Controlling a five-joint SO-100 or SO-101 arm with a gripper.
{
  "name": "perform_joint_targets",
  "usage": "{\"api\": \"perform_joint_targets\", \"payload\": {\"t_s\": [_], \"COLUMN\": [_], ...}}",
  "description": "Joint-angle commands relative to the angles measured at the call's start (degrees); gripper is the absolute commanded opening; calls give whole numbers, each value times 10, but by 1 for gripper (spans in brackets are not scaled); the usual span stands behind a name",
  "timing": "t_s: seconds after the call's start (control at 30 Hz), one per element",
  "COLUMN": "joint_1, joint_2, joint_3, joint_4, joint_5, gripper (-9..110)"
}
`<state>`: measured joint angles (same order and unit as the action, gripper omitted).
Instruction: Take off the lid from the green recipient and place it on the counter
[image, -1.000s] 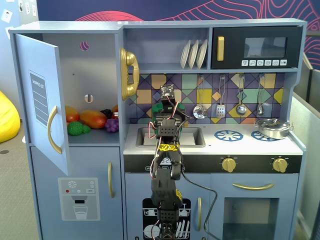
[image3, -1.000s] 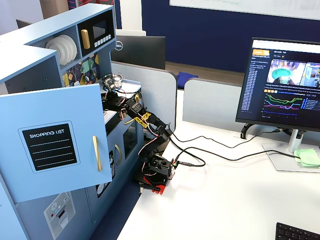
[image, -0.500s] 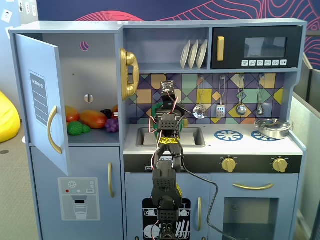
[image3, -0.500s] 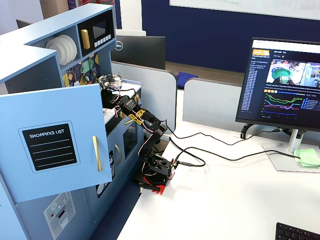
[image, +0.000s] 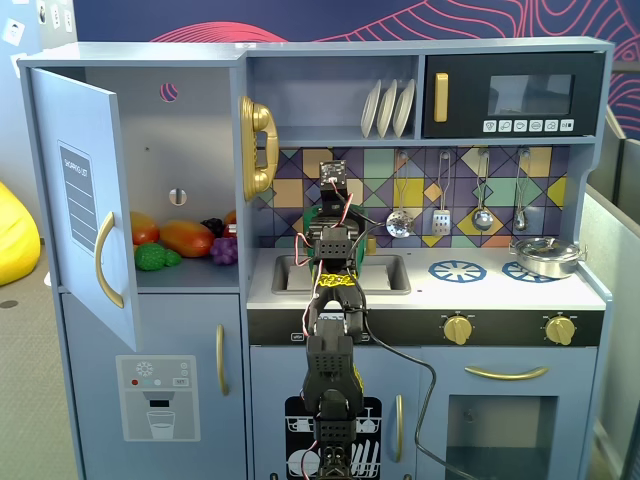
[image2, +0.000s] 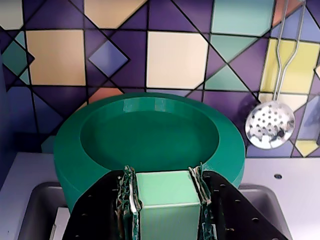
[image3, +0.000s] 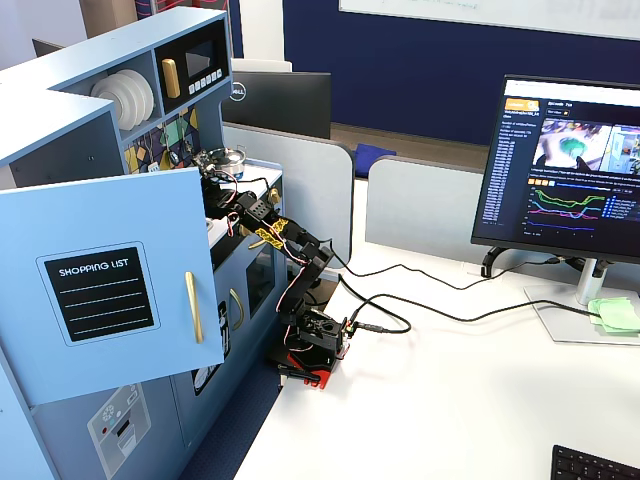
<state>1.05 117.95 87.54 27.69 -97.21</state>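
One green lid (image2: 150, 135) is pinched by its tab between two fingers (image2: 129, 200), beside one slotted ladle (image2: 269, 125)

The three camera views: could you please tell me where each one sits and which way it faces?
A fixed view: in front of the toy kitchen, facing its white counter; the black arm is seen from behind.
Wrist view: on the arm, looking past the gripper, shut on the tab of the round green plastic lid, toward the tiled backsplash.
Another fixed view: off to the kitchen's side, above a white desk, showing the whole arm.
Shared: both fixed views show the arm reaching into the kitchen.
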Motion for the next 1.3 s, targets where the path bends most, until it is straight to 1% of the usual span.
{"api": "perform_joint_targets", "payload": {"t_s": [0.0, 0.13, 0.23, 0.33, 0.53, 0.6, 0.7, 0.8, 0.9, 1.17, 1.27], "joint_1": [-11, -12, 15, 70, 214, 241, 280, 304, 311, 316, 313], "joint_2": [-4, -1, 8, 9, -1, -4, -13, -11, -11, -27, -31], "joint_3": [-80, -116, -116, -118, -124, -112, -58, 13, 98, 263, 294], "joint_4": [-27, -28, -34, -54, -99, -110, -178, -210, -268, -367, -376], "joint_5": [-11, -32, -40, -30, 6, 3, 1, 7, -2, -5, 3], "gripper": [0, 0, 0, 0, 0, 0, 0, 0, 0, 0, 0]}}
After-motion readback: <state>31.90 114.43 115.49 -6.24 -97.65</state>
